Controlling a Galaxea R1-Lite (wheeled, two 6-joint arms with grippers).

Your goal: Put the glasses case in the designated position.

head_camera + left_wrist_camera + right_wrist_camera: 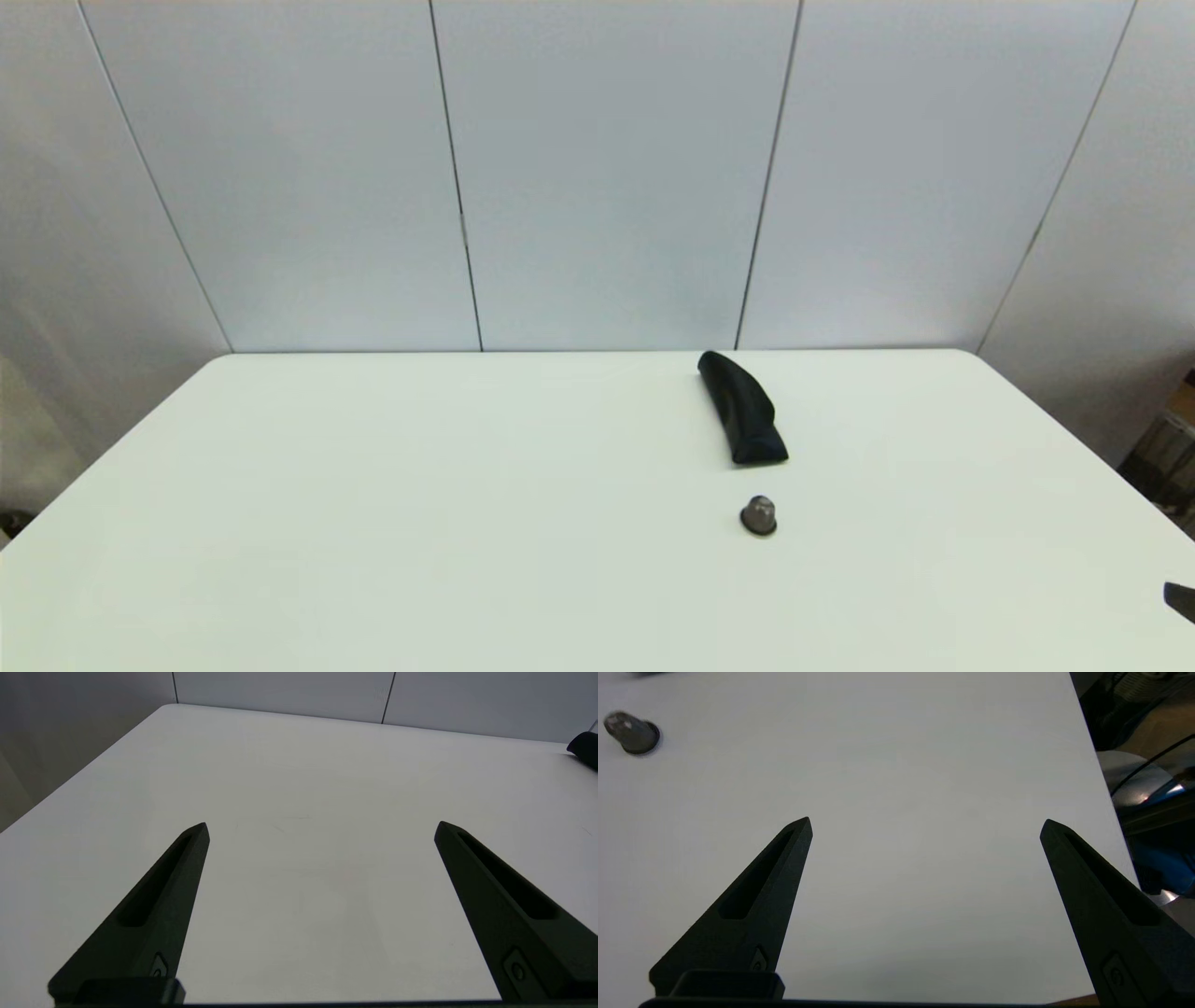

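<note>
Both claws are hanging spread wide over bare white table [373, 523] — my right gripper [924, 826] near the right front edge, my left gripper [320, 828] over the left side, neither gripping anything. A little right of centre, the black glasses case [742, 408] is lying flat — a small grey dome-shaped knob [758, 515] is sitting just in front of it.

You have a matte black, leather-like glasses case [743, 411] on a smooth white table [373, 523] with a faint sheen. The small grey knob [758, 515] looks metallic (slightly glossy on top). Both grippers' fingers [752, 905] are matte black plastic.
</note>
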